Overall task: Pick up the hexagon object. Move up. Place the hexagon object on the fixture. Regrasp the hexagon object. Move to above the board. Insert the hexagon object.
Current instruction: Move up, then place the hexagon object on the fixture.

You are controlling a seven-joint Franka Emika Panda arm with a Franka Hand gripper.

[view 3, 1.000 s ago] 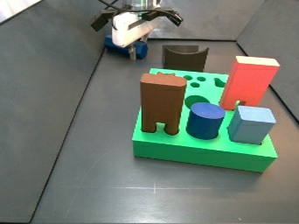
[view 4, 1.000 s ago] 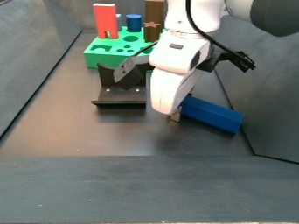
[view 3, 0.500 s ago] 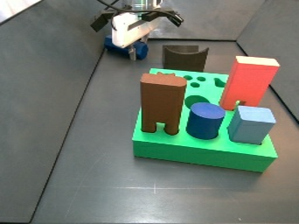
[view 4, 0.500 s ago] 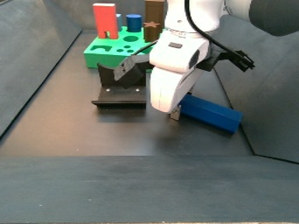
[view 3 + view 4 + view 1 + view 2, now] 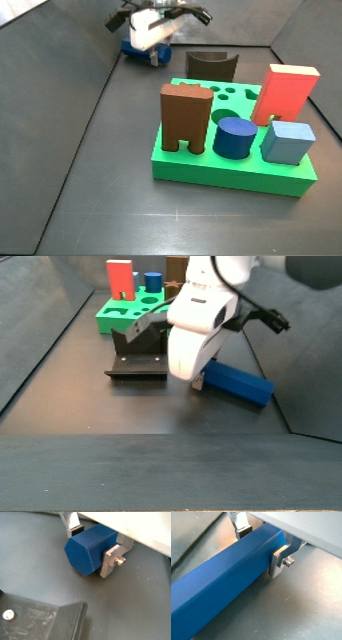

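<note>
Red block (image 5: 285, 92), brown arch block (image 5: 185, 117), blue cylinder (image 5: 235, 138), light-blue cube (image 5: 287, 142) upright.

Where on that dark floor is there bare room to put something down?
The wide strip between the green board and the sloping wall is bare, as is the floor nearest the camera. It is crowded around the fixture, where the gripper holds the hexagon object.

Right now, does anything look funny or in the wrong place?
Only the hexagon object: it is held just above the floor, away from the board, while other pegs stand upright. The gripper has its fingers on both sides of it. Nothing looks broken or spilled.
</note>
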